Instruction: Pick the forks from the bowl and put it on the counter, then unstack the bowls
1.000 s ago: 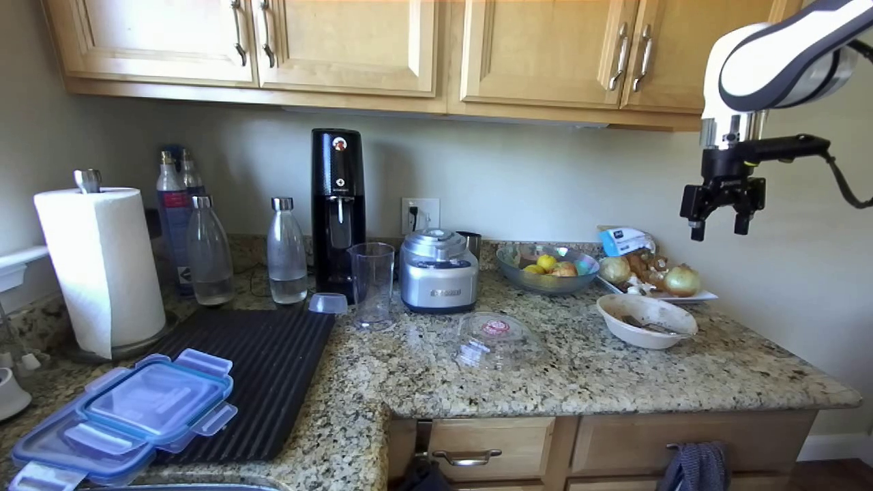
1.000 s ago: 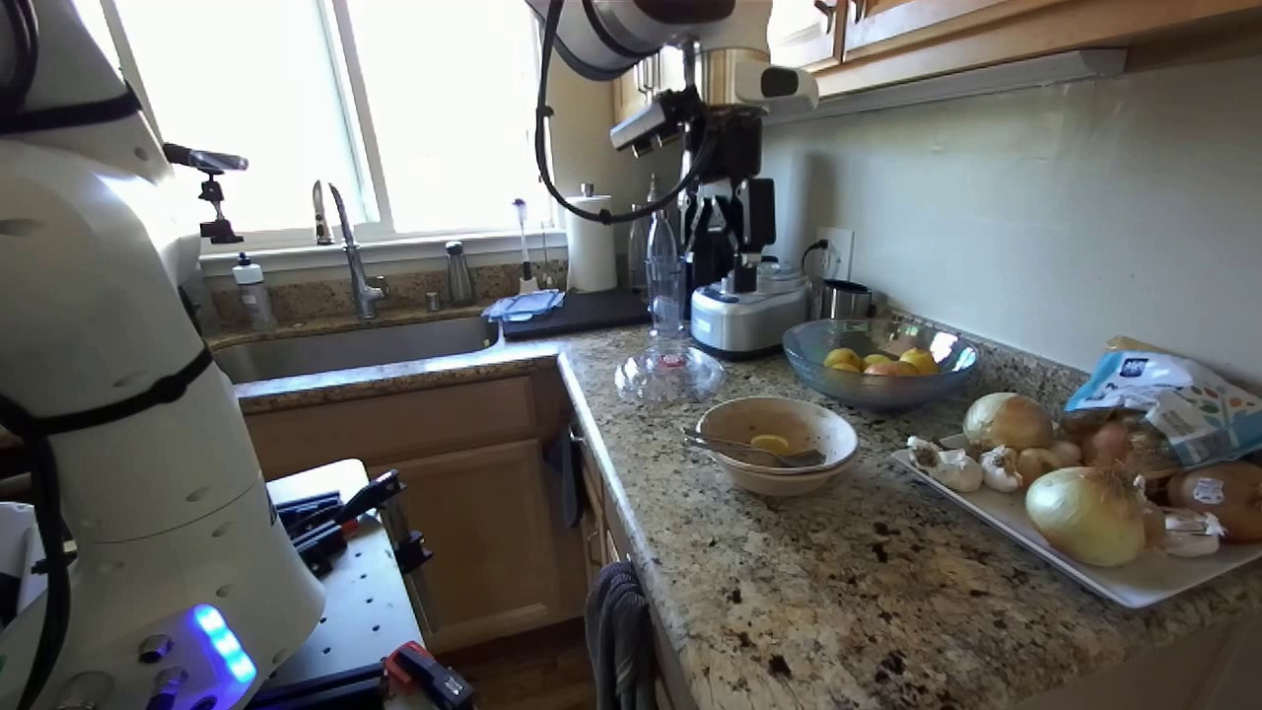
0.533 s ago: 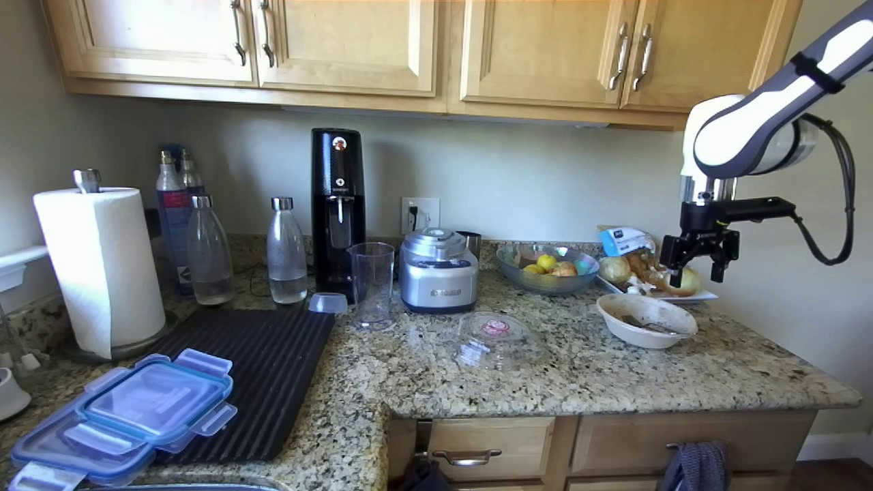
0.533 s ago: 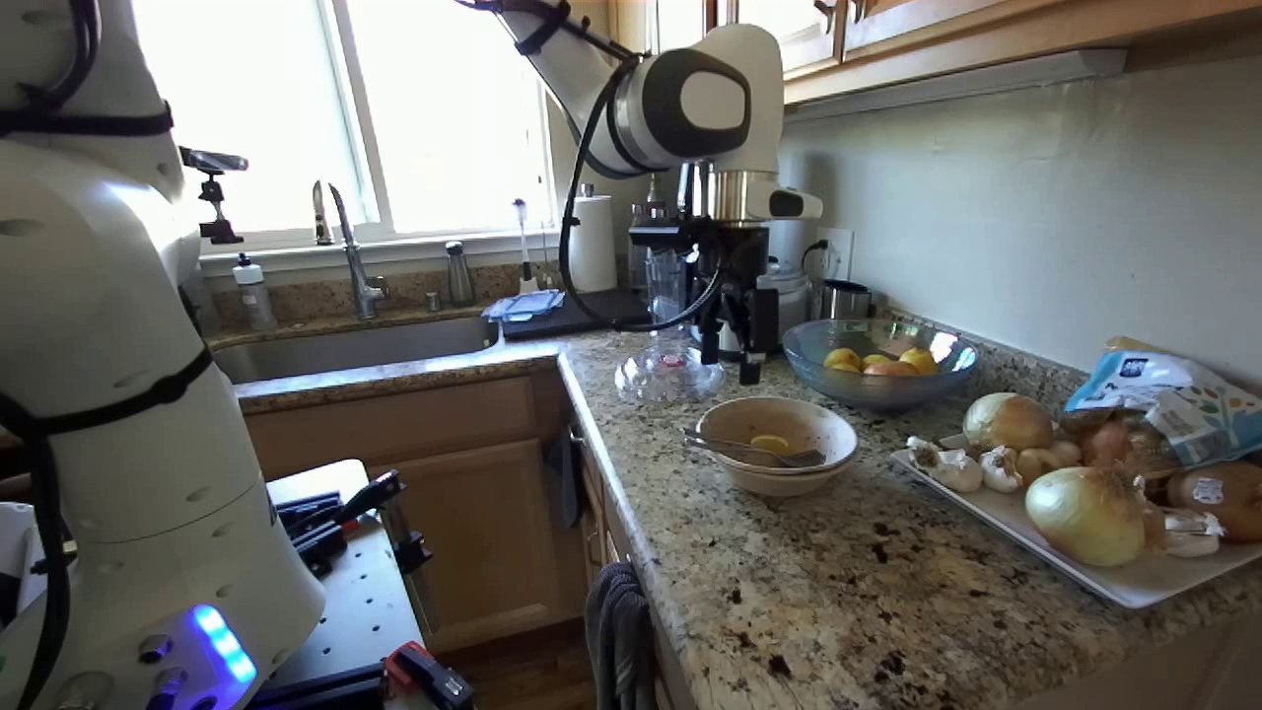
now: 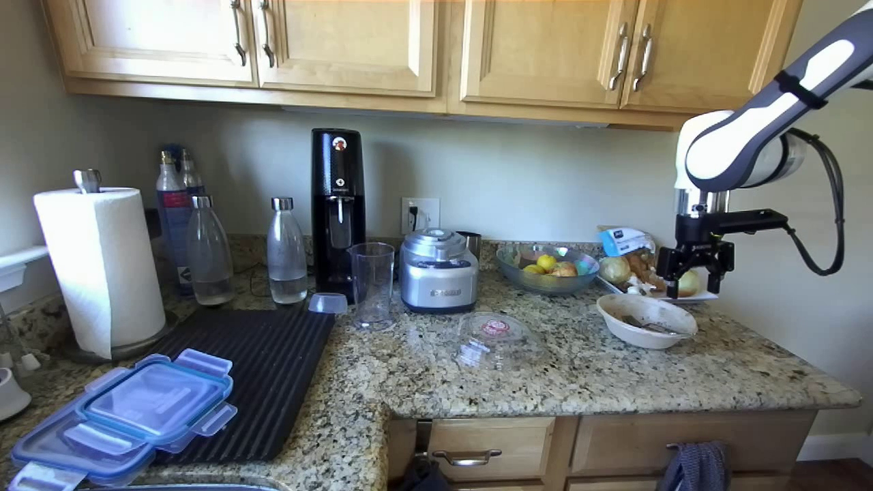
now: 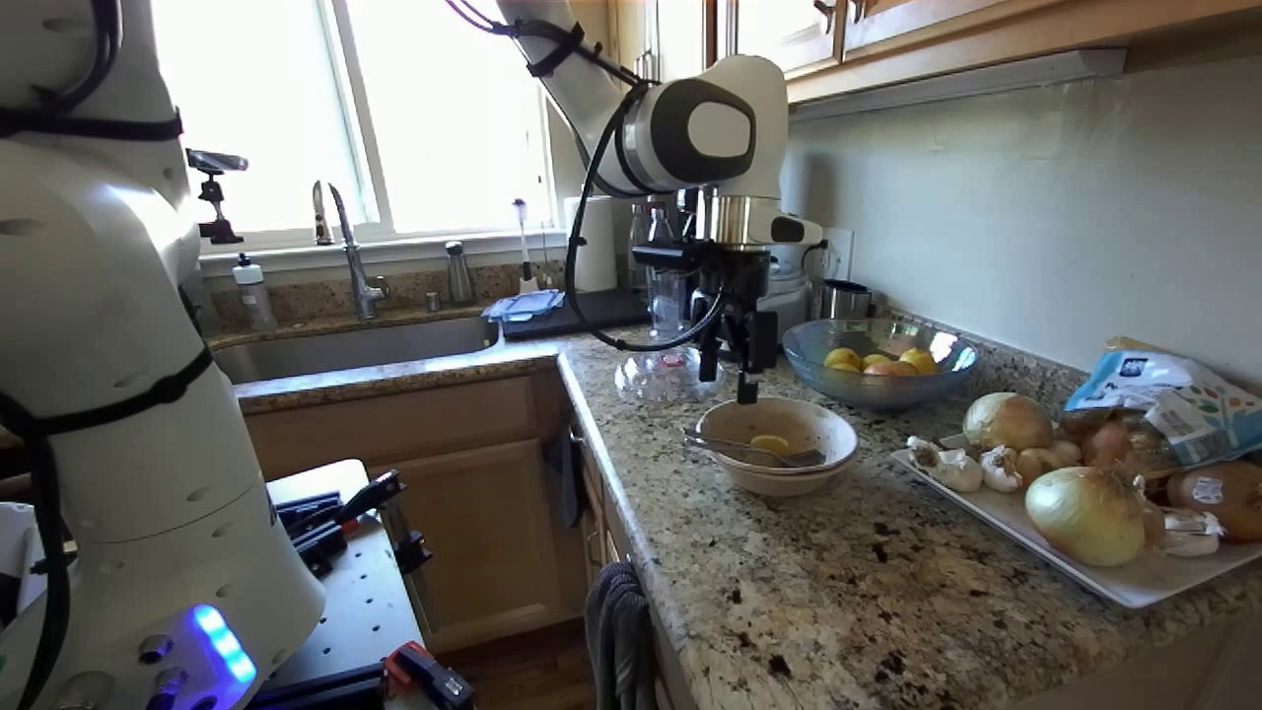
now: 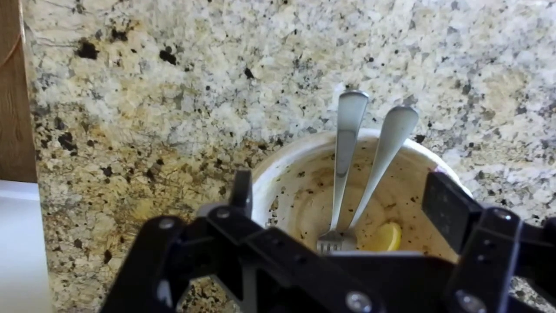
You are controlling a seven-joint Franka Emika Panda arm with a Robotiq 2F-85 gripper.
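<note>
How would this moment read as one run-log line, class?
gripper: open, above bowls, nothing held | forks: resting in upper bowl, overhanging it | bowls: stacked on counter | unstacking: not yet done

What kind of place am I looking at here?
Most likely a home kitchen: there's a sink with a faucet, wooden cabinets on the wall, and a glass fruit bowl on the granite counter.

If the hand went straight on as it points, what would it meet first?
Probably the forks resting in the upper bowl; depth is unclear, so its rim might come first.
</note>
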